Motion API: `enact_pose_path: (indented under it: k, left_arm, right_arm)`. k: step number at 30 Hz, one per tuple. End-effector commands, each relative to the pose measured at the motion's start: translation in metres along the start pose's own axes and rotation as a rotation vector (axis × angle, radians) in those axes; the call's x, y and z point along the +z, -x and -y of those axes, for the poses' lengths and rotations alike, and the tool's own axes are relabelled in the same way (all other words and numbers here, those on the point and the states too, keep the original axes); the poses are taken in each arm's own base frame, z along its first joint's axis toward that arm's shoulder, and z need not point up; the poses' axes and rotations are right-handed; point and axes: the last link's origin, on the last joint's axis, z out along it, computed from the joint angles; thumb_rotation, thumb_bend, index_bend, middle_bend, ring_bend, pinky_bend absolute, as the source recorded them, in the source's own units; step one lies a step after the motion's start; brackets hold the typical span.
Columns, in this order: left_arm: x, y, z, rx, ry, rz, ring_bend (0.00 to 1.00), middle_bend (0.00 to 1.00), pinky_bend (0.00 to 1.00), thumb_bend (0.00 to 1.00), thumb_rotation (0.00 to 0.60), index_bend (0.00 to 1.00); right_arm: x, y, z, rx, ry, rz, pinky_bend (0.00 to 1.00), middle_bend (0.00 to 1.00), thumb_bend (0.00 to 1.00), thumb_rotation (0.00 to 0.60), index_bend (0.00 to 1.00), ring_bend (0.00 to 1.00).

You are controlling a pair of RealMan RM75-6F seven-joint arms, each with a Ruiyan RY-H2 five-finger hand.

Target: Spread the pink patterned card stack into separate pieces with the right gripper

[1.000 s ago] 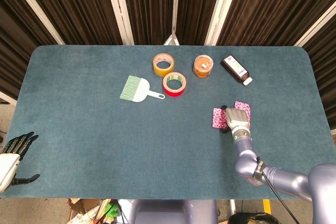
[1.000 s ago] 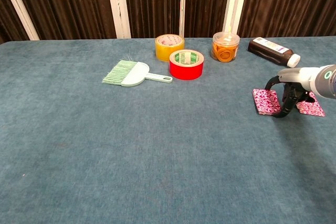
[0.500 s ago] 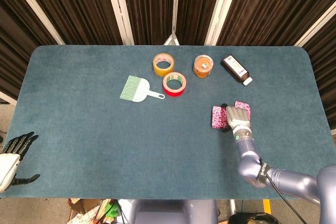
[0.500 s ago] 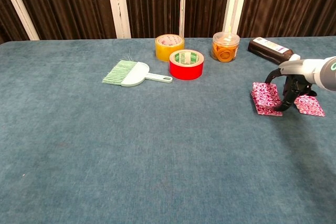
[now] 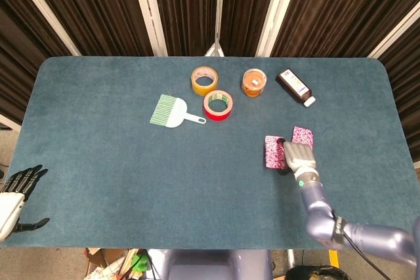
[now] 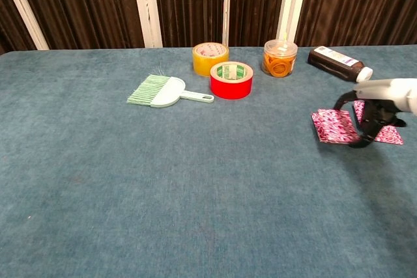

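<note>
1. The right hand (image 5: 296, 156) hangs low over the table (image 5: 98, 162) near its right side, its silvery back turned up to the head camera and its dark fingers (image 6: 365, 136) curled down to the cloth between two groups of pink patterned cards
2. From the chest view the right hand (image 6: 381, 105) comes in from the right edge, pale wrist about level, dark fingers arching down in a hook; the tips sit at the right edge of the nearer card group
3. It has hold of pink patterned cards from the left group; the fingers are bent in rather than spread
4. The pink patterned card stack (image 5: 273, 151) is just left of the hand, and a second pink piece (image 5: 302, 136) lies just behind and to the right of it, so the cards are already in two parts, close but apart
5. The right forearm runs from the hand down toward the lower right corner of the head view
6. The left hand (image 5: 16, 196) shows at the far lower left, over the table's edge, dark fingers apart and holding nothing
</note>
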Motion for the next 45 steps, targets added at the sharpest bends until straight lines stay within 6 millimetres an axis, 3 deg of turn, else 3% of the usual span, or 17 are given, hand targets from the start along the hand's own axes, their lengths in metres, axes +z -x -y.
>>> enact_pose_path:
  k: [1, 8, 16, 17, 22, 24, 39, 42, 45]
  left_arm:
    - [-0.001, 0.000, 0.000, 0.001, 0.002, -0.001, 0.00, 0.00, 0.00, 0.04, 0.600, 0.00]
    - [-0.002, 0.001, -0.003, -0.003, 0.008, 0.000, 0.00, 0.00, 0.00, 0.04, 0.600, 0.00]
    - [-0.001, 0.002, -0.004, 0.005, -0.001, -0.004, 0.00, 0.00, 0.00, 0.04, 0.600, 0.00]
    - [-0.001, 0.002, -0.004, 0.005, -0.003, -0.003, 0.00, 0.00, 0.00, 0.04, 0.600, 0.00]
    - [0.000, 0.001, -0.003, 0.004, -0.011, -0.003, 0.00, 0.00, 0.00, 0.04, 0.600, 0.00]
    - [0.000, 0.001, -0.003, 0.004, -0.010, -0.004, 0.00, 0.00, 0.00, 0.04, 0.600, 0.00]
    - [-0.001, -0.001, -0.002, 0.003, -0.009, -0.023, 0.00, 0.00, 0.00, 0.04, 0.600, 0.00]
    - [-0.001, -0.002, -0.001, -0.002, -0.011, -0.035, 0.00, 0.00, 0.00, 0.04, 0.600, 0.00]
    - [-0.002, -0.004, -0.001, -0.007, -0.010, -0.049, 0.00, 0.00, 0.00, 0.04, 0.600, 0.00]
  right_arm:
    - [-0.010, 0.005, -0.016, -0.003, 0.015, 0.000, 0.83, 0.89, 0.31, 0.600, 0.50, 0.89]
    - [-0.024, 0.019, -0.036, 0.004, 0.024, 0.012, 0.83, 0.89, 0.32, 0.600, 0.50, 0.89]
    - [-0.029, 0.028, -0.038, 0.023, 0.010, 0.010, 0.83, 0.89, 0.32, 0.600, 0.47, 0.89]
    - [-0.029, 0.029, -0.038, 0.023, 0.007, 0.008, 0.83, 0.89, 0.31, 0.600, 0.45, 0.89]
    - [-0.031, 0.030, -0.036, 0.005, -0.006, 0.008, 0.83, 0.89, 0.31, 0.600, 0.06, 0.89]
    - [-0.032, 0.030, -0.036, -0.003, -0.003, 0.010, 0.83, 0.89, 0.31, 0.600, 0.01, 0.89]
    - [-0.047, 0.024, -0.049, -0.023, 0.015, -0.037, 0.82, 0.89, 0.31, 0.600, 0.00, 0.88]
    - [-0.060, 0.011, -0.057, -0.009, 0.004, -0.108, 0.77, 0.85, 0.31, 0.600, 0.00, 0.85]
    - [-0.077, -0.002, -0.069, -0.003, -0.016, -0.195, 0.68, 0.73, 0.31, 0.600, 0.00, 0.73]
